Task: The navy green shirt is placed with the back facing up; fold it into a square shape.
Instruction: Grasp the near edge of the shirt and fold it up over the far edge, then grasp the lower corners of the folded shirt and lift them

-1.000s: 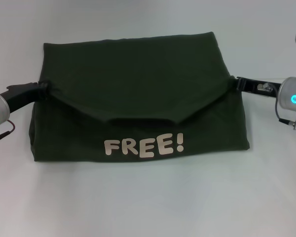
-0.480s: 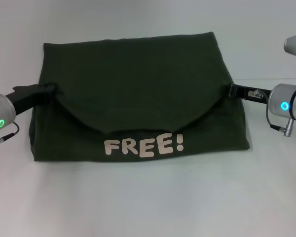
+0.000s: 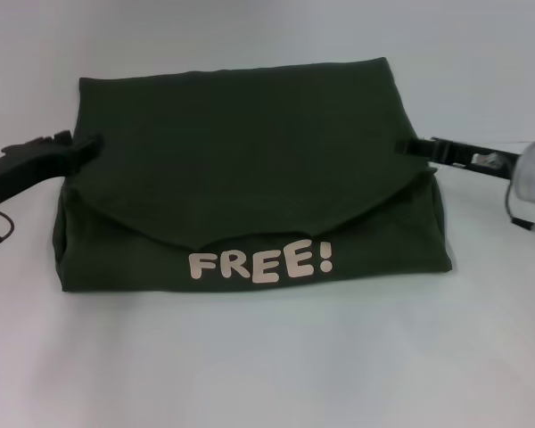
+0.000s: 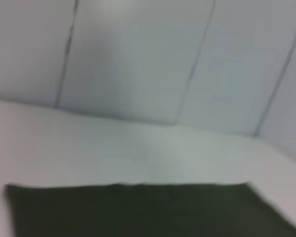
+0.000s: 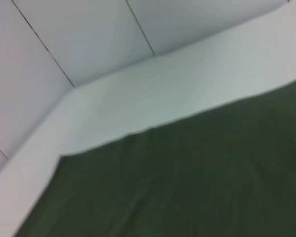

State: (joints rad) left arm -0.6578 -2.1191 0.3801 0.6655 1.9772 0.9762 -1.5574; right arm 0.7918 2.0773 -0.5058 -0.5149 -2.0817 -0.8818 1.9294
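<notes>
**Pincers at both sides of the folded shirt**

The left pincer [image 3: 87,145] sits at the left edge of the shirt [image 3: 250,169], the right pincer [image 3: 408,146] at its right edge; both are letting go of the cloth, the left one opening; whether the right one is spread cannot be told. The dark green shirt lies folded on the white tabletop [image 3: 267,357], a flap laid over toward the near side, cream lettering "FREE!" [image 3: 260,262] showing below the flap's edge.
</notes>
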